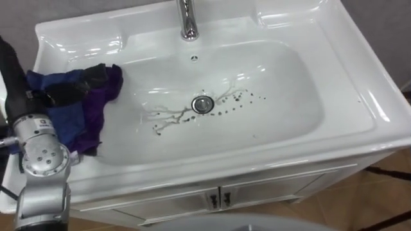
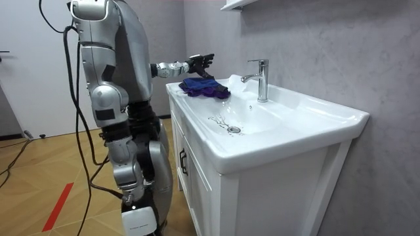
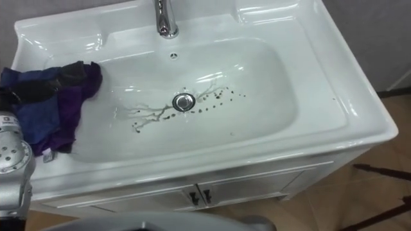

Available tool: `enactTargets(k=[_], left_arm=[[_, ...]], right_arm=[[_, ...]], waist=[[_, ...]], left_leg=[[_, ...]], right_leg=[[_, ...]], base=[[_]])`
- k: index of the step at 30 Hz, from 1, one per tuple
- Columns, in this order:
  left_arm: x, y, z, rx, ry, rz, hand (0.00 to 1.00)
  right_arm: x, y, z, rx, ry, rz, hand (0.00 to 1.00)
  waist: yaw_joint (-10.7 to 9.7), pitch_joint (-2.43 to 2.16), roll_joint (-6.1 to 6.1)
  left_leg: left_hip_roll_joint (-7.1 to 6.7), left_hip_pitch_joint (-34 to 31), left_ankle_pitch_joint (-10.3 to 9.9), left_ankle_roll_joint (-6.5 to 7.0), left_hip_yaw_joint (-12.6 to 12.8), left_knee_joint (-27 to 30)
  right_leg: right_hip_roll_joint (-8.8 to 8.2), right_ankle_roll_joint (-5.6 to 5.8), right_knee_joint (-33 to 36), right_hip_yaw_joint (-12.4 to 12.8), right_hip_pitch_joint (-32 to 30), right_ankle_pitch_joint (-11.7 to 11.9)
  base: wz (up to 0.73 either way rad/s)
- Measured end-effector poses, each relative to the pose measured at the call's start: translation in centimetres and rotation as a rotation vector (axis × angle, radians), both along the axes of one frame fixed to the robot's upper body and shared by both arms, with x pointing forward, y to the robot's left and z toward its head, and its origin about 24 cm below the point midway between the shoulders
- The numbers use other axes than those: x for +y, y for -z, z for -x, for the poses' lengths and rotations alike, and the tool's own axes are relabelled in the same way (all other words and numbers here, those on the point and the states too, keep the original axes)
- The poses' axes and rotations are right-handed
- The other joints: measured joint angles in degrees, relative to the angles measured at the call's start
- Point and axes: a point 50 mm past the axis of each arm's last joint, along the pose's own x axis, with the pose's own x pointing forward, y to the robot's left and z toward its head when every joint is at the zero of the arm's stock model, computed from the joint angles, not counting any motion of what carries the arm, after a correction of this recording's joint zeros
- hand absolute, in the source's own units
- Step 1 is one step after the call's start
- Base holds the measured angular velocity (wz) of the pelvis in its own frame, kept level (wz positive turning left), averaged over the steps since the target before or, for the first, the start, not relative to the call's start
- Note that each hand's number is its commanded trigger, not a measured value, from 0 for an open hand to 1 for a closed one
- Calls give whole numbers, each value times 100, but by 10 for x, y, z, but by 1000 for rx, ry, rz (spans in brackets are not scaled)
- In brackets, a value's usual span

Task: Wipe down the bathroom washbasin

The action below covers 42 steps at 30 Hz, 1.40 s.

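**Cloth sits at the basin's left edge under the left hand; marks wait around the drain**

Left eye view: the white basin [image 1: 289, 96] has dark branching marks [image 1: 167, 119] and specks spread around its drain [image 1: 202, 104], below the chrome tap [image 1: 187, 19]. A blue and purple cloth [image 1: 90, 112] lies bunched over the left rim, partly draped down the bowl's inner slope. The left hand [image 1: 67, 93] is laid over the top of the cloth, its dark fingers reaching across the folds.

Room view: the robot stands upright in front of the cabinet [image 2: 190, 177], with its left arm stretched out over the far end of the counter. The left hand [image 2: 199, 63] looks relaxed, with the fingers extended rather than clenched. From here I cannot tell whether it presses on the cloth [image 2: 207, 88] or only hovers over it.

Right eye view: the layout is the same, with the cloth [image 3: 51, 112] well apart from the marks [image 3: 144, 115].

Handling, as a judgement: the cloth is soft, light and limp, so it will crumple and trail. Gathering the thick bunched middle under the palm should hold better than pinching a loose corner. The glazed bowl looks slick and possibly wet, so the cloth should slide easily, though it will need downward pressure to lift the marks.

No brand, label or writing can be read on the cloth, tap or basin.
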Motion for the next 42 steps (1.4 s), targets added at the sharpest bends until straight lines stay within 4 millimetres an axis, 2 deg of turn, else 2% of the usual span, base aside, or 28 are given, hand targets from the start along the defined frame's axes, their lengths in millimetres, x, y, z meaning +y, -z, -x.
enactTargets(k=[3,8,13,19,23,31,33,37,42], left_arm=[[-7,13,1,63,36,7,0],[-15,21,6,107,73,8,0],[-18,21,5,118,89,-32,0],[-18,20,5,127,95,-67,0],[-17,22,6,156,96,-163,0],[-15,24,7,199,87,-358,0],[-15,25,8,215,80,-391,0],[-13,27,10,238,66,-424,0],[-12,43,15,306,64,-414,0]], right_arm=[[0,0,-5,-9,-32,-5,0],[2,0,-10,-15,-61,-13,0],[3,0,-14,-19,-74,-17,0],[5,1,-12,-11,-92,-22,0],[6,2,-11,-1,-109,-25,0],[7,2,-9,16,-135,-19,0],[7,2,-9,15,-135,-13,0],[6,2,-9,17,-135,-14,0],[7,2,-9,17,-140,-15,0]], waist=[[3,3,-14],[-1,-2,-42],[6,-7,-53],[-11,17,-120],[-5,21,-141],[-9,20,-43],[-8,7,-12],[-8,0,-3],[-13,1,-7]], left_leg=[[-4,-25,0,0,-5,-1],[-5,-68,-1,-1,-4,-1],[-4,-100,0,-2,-8,5],[1,-94,0,-2,7,2],[-2,-111,0,-2,-4,3],[-2,-133,0,-3,-6,0],[-2,-134,0,-3,-2,-1],[-3,-132,0,-4,-2,1],[-4,-83,0,-4,3,1]], right_leg=[[-4,0,4,-9,-23,0],[4,-3,2,-11,-60,1],[14,-7,7,7,-101,3],[21,-9,4,-5,-96,4],[20,-9,-7,-19,-96,5],[27,-17,-16,-16,-105,11],[27,-17,-16,-16,-109,11],[27,-17,-17,-13,-106,11],[23,-17,-24,-29,-51,11]], base=[[0],[0],[-1],[-1],[1],[0],[0],[0],[0]])
